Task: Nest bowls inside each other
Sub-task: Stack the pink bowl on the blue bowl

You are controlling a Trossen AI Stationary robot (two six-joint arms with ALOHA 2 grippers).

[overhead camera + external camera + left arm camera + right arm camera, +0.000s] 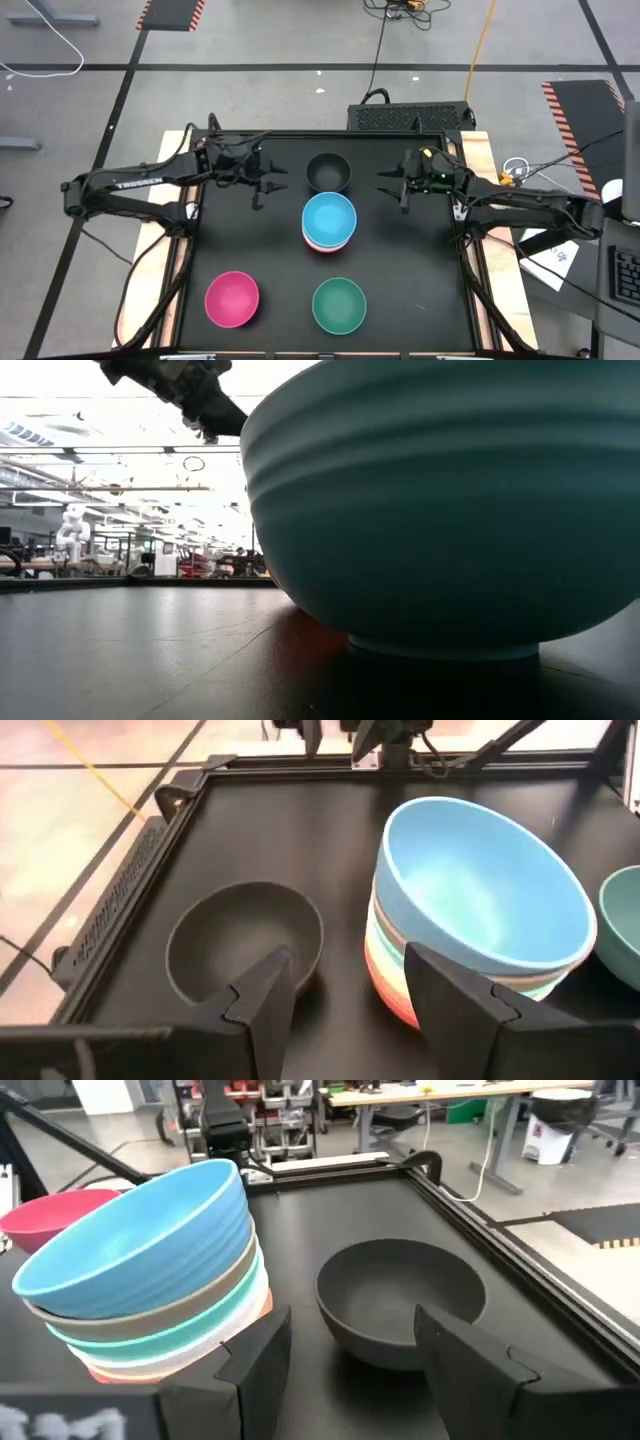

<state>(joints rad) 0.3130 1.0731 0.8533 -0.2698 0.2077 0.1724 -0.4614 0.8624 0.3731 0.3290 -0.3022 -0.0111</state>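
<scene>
A stack of nested bowls (329, 222) stands mid-table with a light blue bowl (480, 910) tipped on top; tan, teal, white and reddish rims show below it (160, 1330). A black bowl (328, 172) rests on its base just beyond the stack. A magenta bowl (232, 298) and a green bowl (339, 305) stand near the front edge. My left gripper (266, 187) hovers open, left of the black bowl. My right gripper (393, 190) hovers open on its right. In both wrist views (345, 990) (350, 1350) nothing lies between the fingers.
The table is a black tray with a raised rim (300, 133). The green bowl (450, 510) fills most of the low view, with an arm (190, 390) above and behind it. Bare black surface lies left and right of the stack.
</scene>
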